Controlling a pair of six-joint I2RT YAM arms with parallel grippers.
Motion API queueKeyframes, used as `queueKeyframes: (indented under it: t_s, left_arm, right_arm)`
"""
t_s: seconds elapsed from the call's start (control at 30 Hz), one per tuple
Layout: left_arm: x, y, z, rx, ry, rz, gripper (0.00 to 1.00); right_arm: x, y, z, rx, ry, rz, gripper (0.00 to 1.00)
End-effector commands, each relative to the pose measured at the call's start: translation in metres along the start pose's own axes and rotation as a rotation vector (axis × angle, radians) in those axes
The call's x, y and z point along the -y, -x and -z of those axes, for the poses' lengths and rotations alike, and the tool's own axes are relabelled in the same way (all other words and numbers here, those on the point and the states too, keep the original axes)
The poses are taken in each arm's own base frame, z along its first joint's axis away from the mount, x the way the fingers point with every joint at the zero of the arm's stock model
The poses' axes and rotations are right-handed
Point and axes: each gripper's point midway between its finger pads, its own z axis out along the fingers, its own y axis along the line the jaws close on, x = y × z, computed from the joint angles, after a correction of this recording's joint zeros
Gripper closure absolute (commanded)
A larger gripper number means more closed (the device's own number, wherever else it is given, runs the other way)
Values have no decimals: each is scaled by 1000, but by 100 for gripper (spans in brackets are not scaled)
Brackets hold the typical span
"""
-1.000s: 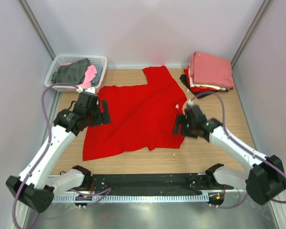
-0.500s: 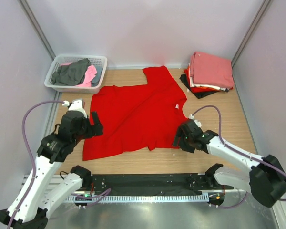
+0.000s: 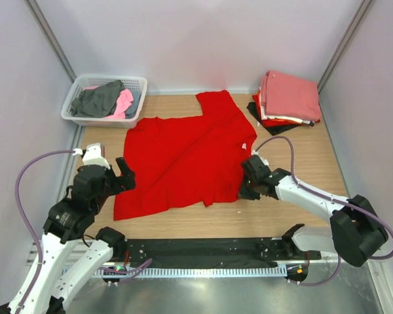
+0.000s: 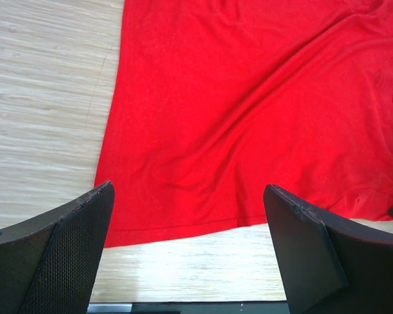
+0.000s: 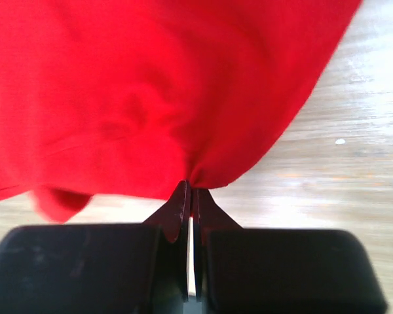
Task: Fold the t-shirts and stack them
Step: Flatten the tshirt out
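The red t-shirt (image 3: 183, 160) lies spread, slightly rumpled, in the middle of the table (image 3: 301, 163). It looks light and limp, I'd say, best taken at its near hem corners. The right gripper (image 5: 191, 188) is pinched tight on the shirt's near right edge; the left gripper (image 4: 188, 191) hangs wide open above the left hem, holding nothing.

Bright red t-shirt (image 3: 183, 160), white basket (image 3: 98, 120)

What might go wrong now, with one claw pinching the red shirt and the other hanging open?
The right claw pinches only a small pucker at the edge of the red t-shirt; it may slip out when lifted. The left claw is open above the near left corner, holding nothing, so a one-sided pull could bunch the cloth. The shirt lies skewed and creased, so the fold may come out crooked.
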Motion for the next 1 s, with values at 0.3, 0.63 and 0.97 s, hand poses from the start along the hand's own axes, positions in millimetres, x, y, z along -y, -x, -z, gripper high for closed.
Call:
queueKeyframes:
  t_s: [0.3,0.63,0.97]
  left_arm:
    - [-6,15,1,78,33,39,4]
    - [-7,15,2,83,40,43,4]
    - [-7,14,0,77,38,40,4]
  right_arm:
    - [-127,107,99,80,216,155,99]
    - [-108,199,-4,39,78,89,29]
    - [-60,133,39,124,8,114,26]
